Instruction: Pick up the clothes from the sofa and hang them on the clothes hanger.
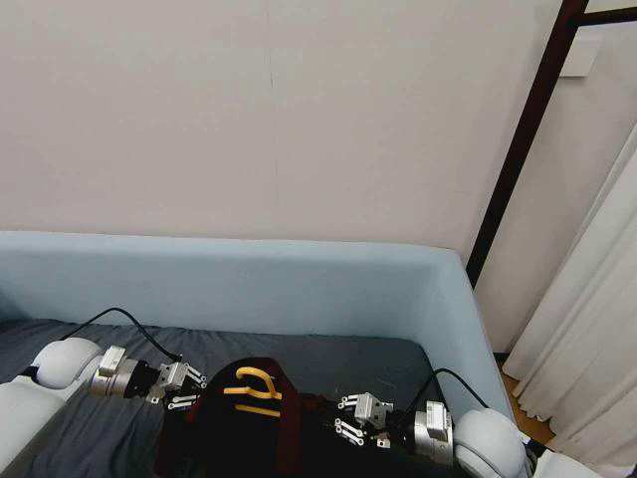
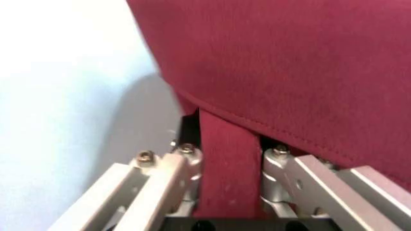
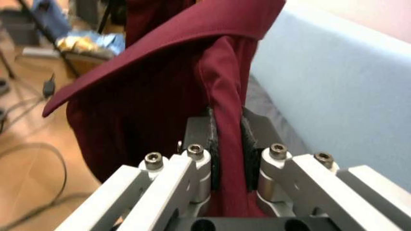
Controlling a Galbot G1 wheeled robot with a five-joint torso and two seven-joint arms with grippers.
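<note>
Nearest the robot, above the front part of the sofa seat, both arms are reaching in toward each other and the dark red garment is bunching between them. Left gripper is sitting at the garment's left edge over the seat; its fingers are opening around a narrow folded strip of the red cloth, with the hemmed body of the garment draping just beyond the fingertips. Right gripper is sitting at the garment's right edge, toward the sofa's right arm; its padded fingers are pinching a fold of the same cloth, and a collar-like flap is spreading out above the grip. A yellow hanger is showing on the garment's upper part, midway between the two grippers. Cannot tell whether the lower cloth is touching the seat. Behind the garment, the dark grey seat is running back to the pale blue backrest. Beyond the sofa, a plain wall is standing, and past the sofa's right arm a dark post and a white curtain are showing.
</note>
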